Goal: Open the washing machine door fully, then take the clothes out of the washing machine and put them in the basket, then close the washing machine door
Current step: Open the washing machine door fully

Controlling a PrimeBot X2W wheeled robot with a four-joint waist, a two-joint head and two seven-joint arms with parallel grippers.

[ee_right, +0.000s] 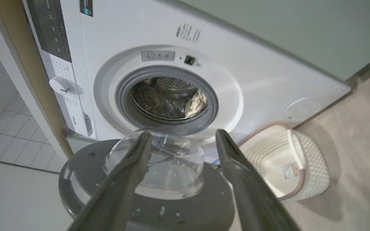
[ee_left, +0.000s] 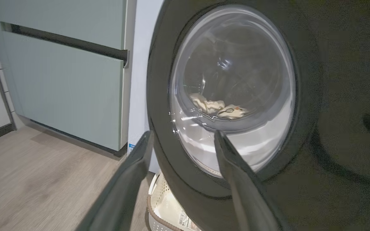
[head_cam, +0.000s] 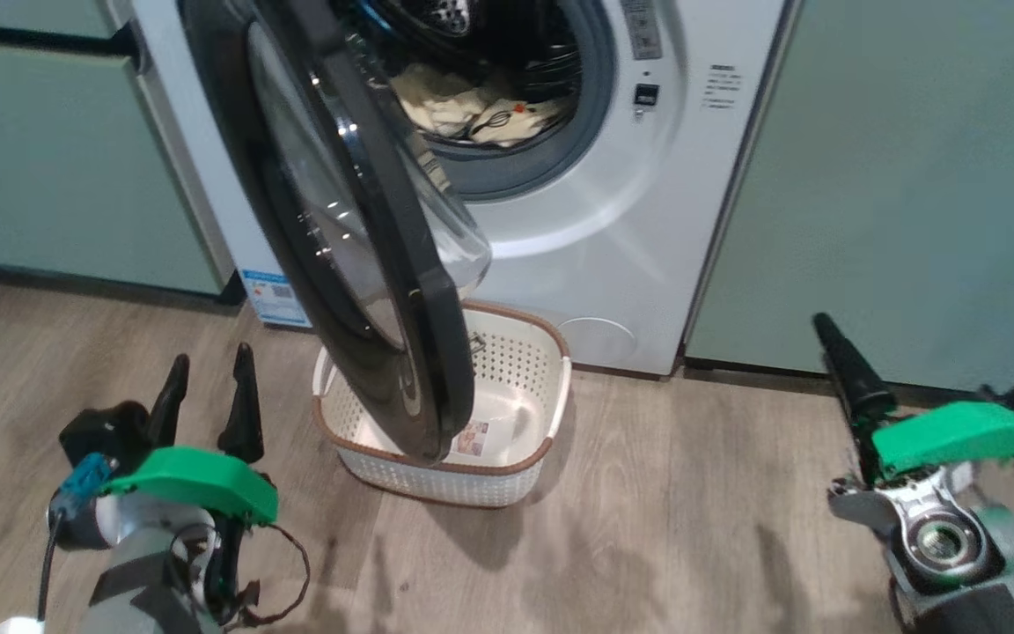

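**Door swung out, laundry lying in the drum**

The washing machine door (head_cam: pixel 340 246) is standing out from the washing machine (head_cam: pixel 630 202), turned almost edge-on to the head view, with its black rim and bulging glass window hanging over the basket (head_cam: pixel 520 357). The basket is sitting on the wooden floor (head_cam: pixel 692 528) right in front of the machine, partly under the door's lower edge, and only a sticker is showing on its bottom. The clothes (head_cam: pixel 472 110) are lying in a cream heap at the bottom of the steel drum, just behind the grey gasket.

The left pincer (head_cam: pixel 210 357) is hovering low at the left, on the outer side of the door. Its two fingers are standing apart with nothing between them. In the left wrist view they are pointing at the door's outer face, where the clothes are showing through the glass.

The right pincer (ee_right: pixel 183 133) is hanging at the lower right, well apart from the door and the basket. Its fingers are also spread apart and gripping nothing. In the right wrist view it is facing the door's inner side and the open porthole.
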